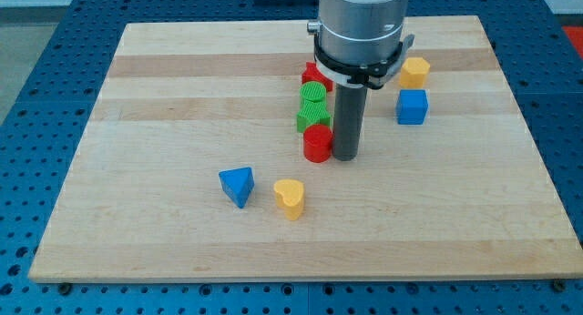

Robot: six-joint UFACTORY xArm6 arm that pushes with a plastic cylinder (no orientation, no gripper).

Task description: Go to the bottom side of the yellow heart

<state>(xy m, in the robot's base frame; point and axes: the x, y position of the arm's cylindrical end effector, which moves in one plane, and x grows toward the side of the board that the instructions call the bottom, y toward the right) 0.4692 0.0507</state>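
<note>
My tip (345, 157) rests on the counter (137, 124) beside a red cylinder (318, 144); no tool fitted. The yellow heart (290, 198) lies toward the view's bottom-left, beside a blue triangle (237, 185).

The arm comes into view from the view's top as a broad, light grey metal cylinder with a smooth, faintly glossy skin. Around its lower edge runs a black ring-shaped collar, thicker than a band, with a small black lug jutting out on the view's left and a grey angular bracket piece showing on the view's right. Thin pale lines trace the collar's rim. Below the collar hangs the end effector: a straight, dark grey rod, round in section, plain and unmarked, with a dull sheen down its length. My tip (346, 157) is the rod's flat lower end. No cables, screws or lettering can be made out.
</note>
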